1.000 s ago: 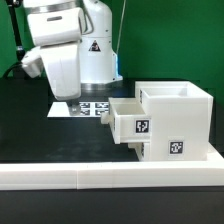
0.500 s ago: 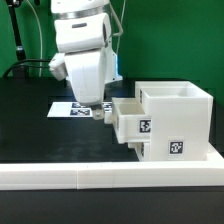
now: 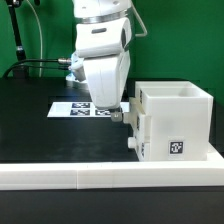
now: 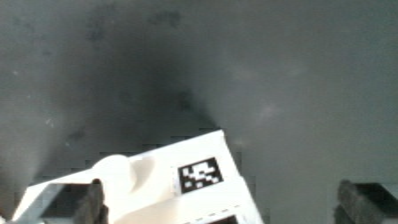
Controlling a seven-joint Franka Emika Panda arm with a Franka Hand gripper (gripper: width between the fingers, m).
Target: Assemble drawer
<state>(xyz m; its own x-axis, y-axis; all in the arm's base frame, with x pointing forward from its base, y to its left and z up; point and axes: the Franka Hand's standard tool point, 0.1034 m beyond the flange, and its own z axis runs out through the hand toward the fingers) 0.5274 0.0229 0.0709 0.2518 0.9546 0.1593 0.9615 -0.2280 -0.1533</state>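
The white box shell stands at the exterior view's right, with a square tag on its front. The trays sit pushed into its left side, and only their fronts show. My gripper hangs right against those fronts. In the wrist view a tray front with a square tag and a round knob lies between the dark fingers, nearer one of them. My gripper is open, its jaws wide apart and not closed on the tray.
The marker board lies on the black table behind the arm. A long low white border rail runs along the front edge. A green wall and a cable are at the back left.
The arm has moved toward the exterior view's right. The upper tray, which stuck out of the box shell's left side, has gone in with it and now sits nearly flush.
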